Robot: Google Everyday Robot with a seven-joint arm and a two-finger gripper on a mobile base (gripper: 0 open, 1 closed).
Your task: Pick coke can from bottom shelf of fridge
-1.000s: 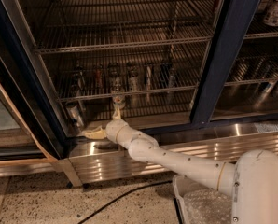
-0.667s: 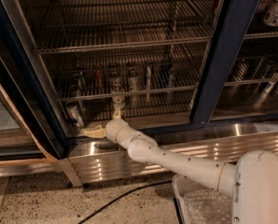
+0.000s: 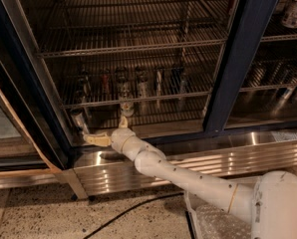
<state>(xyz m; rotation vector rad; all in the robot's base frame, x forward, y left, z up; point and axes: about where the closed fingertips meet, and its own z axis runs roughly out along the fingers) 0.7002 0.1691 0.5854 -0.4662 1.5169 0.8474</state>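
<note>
The fridge stands open, with dark blue frames and wire racks. A small coke can, pale and silvery with a small orange-red mark, stands near the front of the bottom shelf. My gripper is at the front edge of that shelf and is open wide. One finger points up just below the coke can. The other finger points left towards a silver-grey can. Nothing is between the fingers.
A row of several dim cans stands on the bottom shelf, seen through the rack above. The ribbed steel base runs below the arm. The blue door post is to the right, with more cans behind the right-hand glass. A black cable lies on the floor.
</note>
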